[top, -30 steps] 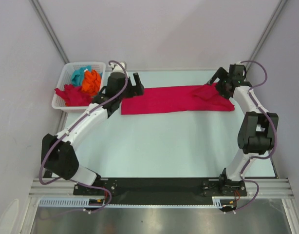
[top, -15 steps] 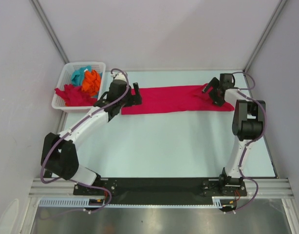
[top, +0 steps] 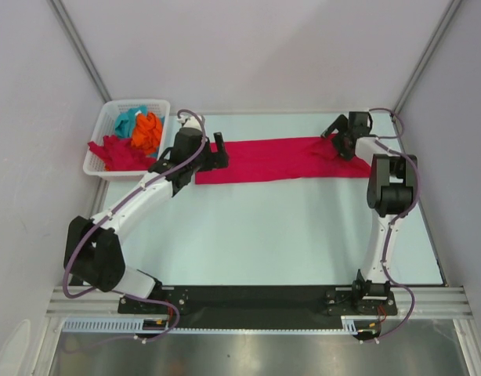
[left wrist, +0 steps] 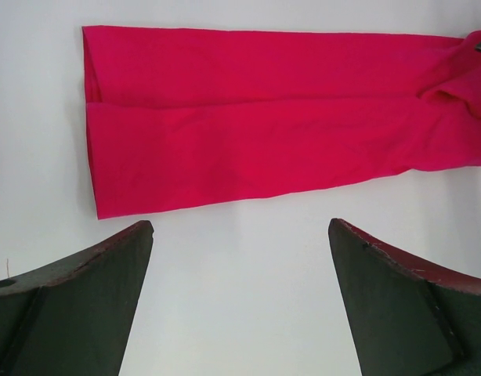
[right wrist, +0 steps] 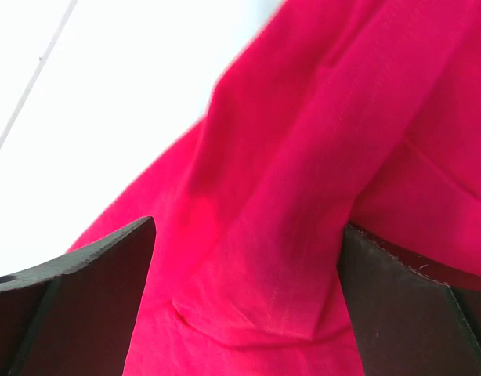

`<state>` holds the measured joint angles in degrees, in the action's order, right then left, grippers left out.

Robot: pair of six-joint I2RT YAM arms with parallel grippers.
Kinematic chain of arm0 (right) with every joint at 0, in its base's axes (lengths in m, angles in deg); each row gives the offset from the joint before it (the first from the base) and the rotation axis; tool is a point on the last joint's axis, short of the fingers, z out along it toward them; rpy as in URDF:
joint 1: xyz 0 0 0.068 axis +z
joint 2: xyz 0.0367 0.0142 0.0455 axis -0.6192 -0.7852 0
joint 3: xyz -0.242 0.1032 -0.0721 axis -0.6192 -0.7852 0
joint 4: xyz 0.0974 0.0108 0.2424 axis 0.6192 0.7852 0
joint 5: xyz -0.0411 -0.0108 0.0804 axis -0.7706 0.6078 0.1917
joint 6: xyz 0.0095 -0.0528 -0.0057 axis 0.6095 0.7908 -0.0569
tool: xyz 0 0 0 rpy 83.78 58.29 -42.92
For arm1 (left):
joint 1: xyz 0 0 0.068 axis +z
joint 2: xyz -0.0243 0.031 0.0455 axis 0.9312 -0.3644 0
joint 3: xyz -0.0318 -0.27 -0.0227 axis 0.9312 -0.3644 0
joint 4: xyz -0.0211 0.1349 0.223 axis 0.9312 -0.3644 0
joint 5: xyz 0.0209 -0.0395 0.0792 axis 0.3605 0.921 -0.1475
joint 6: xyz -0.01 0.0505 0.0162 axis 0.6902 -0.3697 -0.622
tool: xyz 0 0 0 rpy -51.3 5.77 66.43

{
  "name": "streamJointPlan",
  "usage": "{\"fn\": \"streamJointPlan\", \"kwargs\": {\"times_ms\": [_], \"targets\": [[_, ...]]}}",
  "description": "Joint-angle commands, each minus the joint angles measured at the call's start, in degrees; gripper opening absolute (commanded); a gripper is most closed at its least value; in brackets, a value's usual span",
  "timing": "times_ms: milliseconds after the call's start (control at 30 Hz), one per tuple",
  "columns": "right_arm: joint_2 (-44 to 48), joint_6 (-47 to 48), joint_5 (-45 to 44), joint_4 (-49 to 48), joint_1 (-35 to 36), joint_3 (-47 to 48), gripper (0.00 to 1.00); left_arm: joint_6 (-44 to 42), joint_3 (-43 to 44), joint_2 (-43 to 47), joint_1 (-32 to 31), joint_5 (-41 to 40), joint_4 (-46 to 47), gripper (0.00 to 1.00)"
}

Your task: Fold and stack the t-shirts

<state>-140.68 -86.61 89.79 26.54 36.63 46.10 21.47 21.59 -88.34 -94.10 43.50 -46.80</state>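
Observation:
A crimson t-shirt (top: pixel 280 159) lies folded into a long strip across the far part of the table (top: pixel 264 235). My left gripper (top: pixel 222 151) hovers at the strip's left end, open. In the left wrist view the shirt (left wrist: pixel 264 117) lies just beyond the gripper (left wrist: pixel 240 227), with bare table between the fingers. My right gripper (top: pixel 336 139) is over the bunched right end, open. In the right wrist view a rumpled fold of the shirt (right wrist: pixel 303 157) fills the space under the gripper (right wrist: pixel 248 227). Neither gripper grips the cloth.
A white lattice basket (top: pixel 99 168) stands at the far left off the table's corner. It holds a teal shirt (top: pixel 127 121), an orange shirt (top: pixel 149 130) and a crimson one (top: pixel 115 151) hanging over its rim. Grey walls close in on both sides.
The right arm has come down, carrying its gripper slightly left over the shirt's right end. The left gripper sank slightly nearer the shirt's left end, then stayed still.

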Motion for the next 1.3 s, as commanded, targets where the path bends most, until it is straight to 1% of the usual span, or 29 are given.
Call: {"fn": "streamJointPlan", "kwargs": {"times_ms": [0, 200, 333, 367, 467, 800, 900, 967, 1100, 1267], "targets": [[-2.6, -1.3, 0.1, -1.7, 0.9, 5.3, 1.00, -0.2, -0.2, 0.8, 0.4, 1.6, 1.2, 1.00], [-4.4, -1.1, 0.0, -2.6, 1.5, 9.2, 1.00, 0.2, -0.4, -0.3, 0.4, 2.3, 1.9, 1.00], [-6.7, -1.9, 1.0, -1.7, 1.5, 14.9, 1.00, 0.5, -0.4, -0.9, 0.5, 3.0, 2.0, 1.00], [-7.2, -1.8, 0.9, -1.3, 3.1, 16.0, 1.00, 0.5, -0.5, -1.0, 0.5, 3.0, 2.0, 1.00], [-7.9, -1.3, 0.8, 0.5, 3.6, 18.6, 1.00, 0.5, -0.7, -1.0, 0.5, 3.0, 2.0, 1.00], [-3.6, 1.2, 0.5, 3.1, 3.9, 16.5, 1.00, 0.8, -1.3, -2.0, 0.5, 3.1, 2.8, 1.00], [-1.5, 4.3, -0.4, 4.7, 3.9, 14.3, 1.00, 0.7, -1.1, -3.1, 0.5, 3.7, 2.9, 1.00], [-1.6, 6.2, -0.1, 6.2, 3.7, 14.7, 1.00, 0.8, -1.0, -3.9, 0.5, 3.8, 3.0, 1.00], [-5.1, 5.5, 2.3, 4.9, 4.8, 16.3, 1.00, 0.9, -0.3, -5.0, 0.5, 4.9, 2.8, 1.00], [-10.2, 4.3, 0.6, 5.8, 7.6, 22.7, 1.00, 0.5, 0.1, -5.3, 0.5, 3.8, 2.7, 1.00]]}}
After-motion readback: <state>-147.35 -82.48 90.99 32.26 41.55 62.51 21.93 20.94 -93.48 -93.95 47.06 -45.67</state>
